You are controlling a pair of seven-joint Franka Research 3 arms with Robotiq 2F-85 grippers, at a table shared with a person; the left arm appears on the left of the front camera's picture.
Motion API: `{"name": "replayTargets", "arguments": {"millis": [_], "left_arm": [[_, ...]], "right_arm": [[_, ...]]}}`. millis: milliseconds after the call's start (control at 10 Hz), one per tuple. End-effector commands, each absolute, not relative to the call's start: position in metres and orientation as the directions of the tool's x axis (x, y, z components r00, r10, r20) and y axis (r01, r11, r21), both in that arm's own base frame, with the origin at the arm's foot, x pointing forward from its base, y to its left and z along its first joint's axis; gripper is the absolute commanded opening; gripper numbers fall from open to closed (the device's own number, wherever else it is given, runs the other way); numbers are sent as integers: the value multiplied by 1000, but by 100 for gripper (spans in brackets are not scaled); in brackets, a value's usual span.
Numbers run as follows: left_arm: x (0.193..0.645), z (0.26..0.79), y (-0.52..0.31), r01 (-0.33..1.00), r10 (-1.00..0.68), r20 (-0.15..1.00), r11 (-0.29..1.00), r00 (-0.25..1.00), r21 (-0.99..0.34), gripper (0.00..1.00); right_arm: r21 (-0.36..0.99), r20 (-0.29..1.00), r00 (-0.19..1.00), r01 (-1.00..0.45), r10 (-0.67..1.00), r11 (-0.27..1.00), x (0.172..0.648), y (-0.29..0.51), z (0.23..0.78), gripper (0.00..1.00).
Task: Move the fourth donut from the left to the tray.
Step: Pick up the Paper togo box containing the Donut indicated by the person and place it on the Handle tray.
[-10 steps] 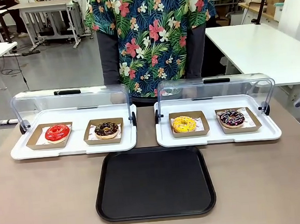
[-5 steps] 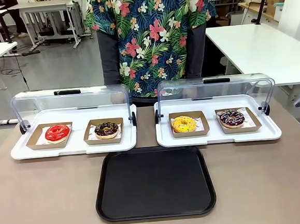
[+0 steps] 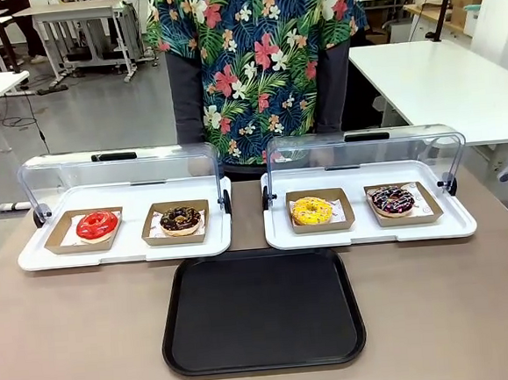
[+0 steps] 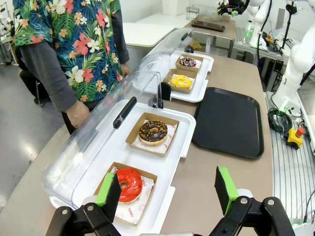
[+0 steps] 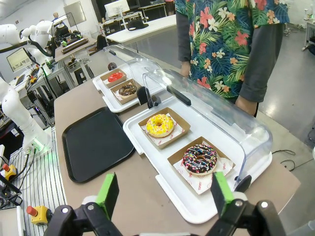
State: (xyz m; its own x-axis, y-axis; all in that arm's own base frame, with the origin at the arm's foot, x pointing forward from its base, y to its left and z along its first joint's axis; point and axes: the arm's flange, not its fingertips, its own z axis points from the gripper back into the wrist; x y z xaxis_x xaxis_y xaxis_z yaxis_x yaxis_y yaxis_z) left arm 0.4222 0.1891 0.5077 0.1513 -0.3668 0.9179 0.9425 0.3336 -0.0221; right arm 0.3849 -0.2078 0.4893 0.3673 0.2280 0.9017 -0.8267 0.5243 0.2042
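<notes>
Sitting in cardboard, glossy striped ring donut, smooth black tray, left hand and right hand wide.

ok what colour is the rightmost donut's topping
The fourth donut: dark chocolate, pink and white drizzle. Best in right wrist view.

The fourth donut: dark chocolate, pink and white stripes. Yellow donut, brown crumb-flecked donut, glossy red donut, all in brown holders. The tray black, display trays white, counter grey-brown, the person's shirt navy with tropical flowers
</notes>
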Motion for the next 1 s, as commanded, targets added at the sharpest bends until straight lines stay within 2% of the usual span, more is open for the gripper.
{"name": "replayTargets", "arguments": {"millis": [0, 900], "left_arm": [[423, 509, 189, 944, -366, 919, 328, 147, -20, 100], [423, 509, 189, 944, -366, 919, 328, 147, -20, 100]], "right_arm": [[190, 913, 344, -834, 218, 518, 386, -207, 490, 100], [190, 913, 344, -834, 218, 518, 386, -207, 490, 100]]}}
